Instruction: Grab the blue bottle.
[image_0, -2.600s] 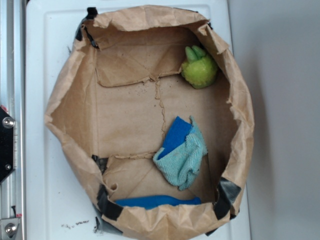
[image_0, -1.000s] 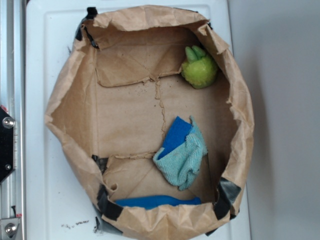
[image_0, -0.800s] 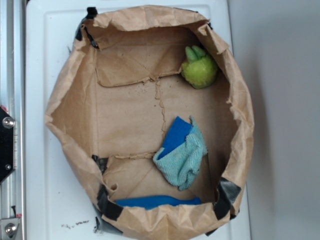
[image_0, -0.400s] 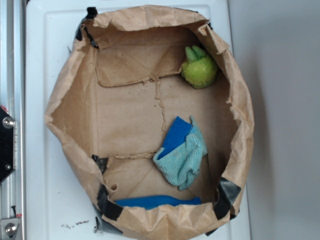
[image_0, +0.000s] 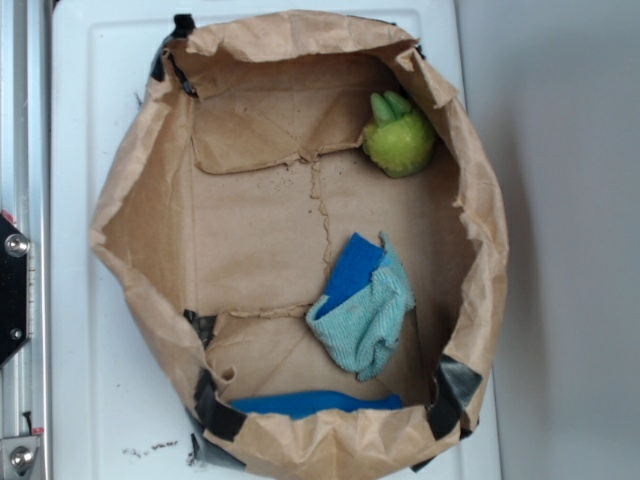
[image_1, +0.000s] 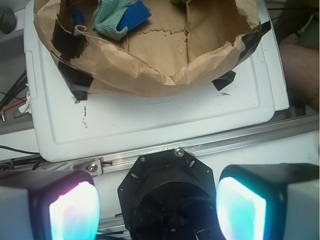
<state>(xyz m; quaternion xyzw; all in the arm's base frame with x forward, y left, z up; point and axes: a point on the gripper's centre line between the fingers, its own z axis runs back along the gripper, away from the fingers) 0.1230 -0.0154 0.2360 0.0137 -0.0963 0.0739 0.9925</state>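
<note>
The blue bottle (image_0: 315, 403) lies along the near wall inside the brown paper bag (image_0: 135, 180), its lower side hidden by the crumpled rim. In the wrist view only a small blue bit of the bottle (image_1: 78, 16) shows behind the bag's wall. My gripper (image_1: 159, 210) is out of the exterior view. In the wrist view it is open, with glowing pads (image_1: 74, 212) far apart and nothing held. It hangs outside the bag, over the black round mount (image_1: 167, 192) and metal rail, well away from the bottle.
Inside the bag lie a flat blue pad (image_0: 352, 268), a light teal cloth (image_0: 368, 320) partly over it, and a green plush toy (image_0: 399, 138) in the far corner. The bag stands on a white tray (image_0: 100, 400). A metal rail (image_0: 25, 150) runs along the left.
</note>
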